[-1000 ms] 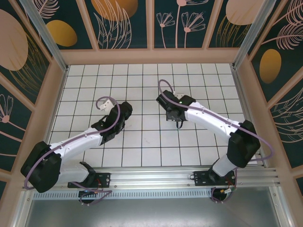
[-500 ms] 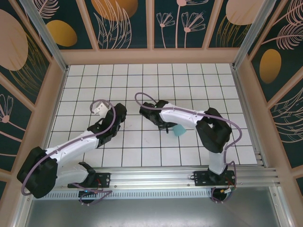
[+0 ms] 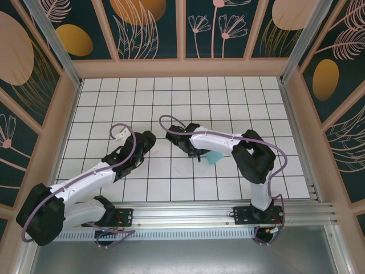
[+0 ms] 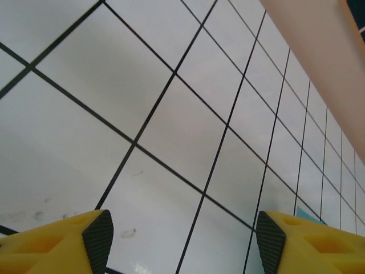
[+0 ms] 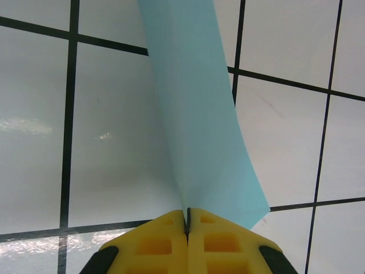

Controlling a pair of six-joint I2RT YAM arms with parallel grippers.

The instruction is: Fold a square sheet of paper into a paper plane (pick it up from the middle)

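From above, my right arm covers most of the sheet of paper, leaving one turquoise corner showing. At my right wrist the sheet runs off the top edge, and its near end is hidden between my right fingers. I cannot tell its folds. The bottom edge cuts off my left fingers.

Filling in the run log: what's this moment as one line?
left gripper: jaws open, empty | right gripper: jaws shut on turquoise paper

We see two white arms with black joints, a lilac cable looping along each, and yellow fingers tipped with black pads.
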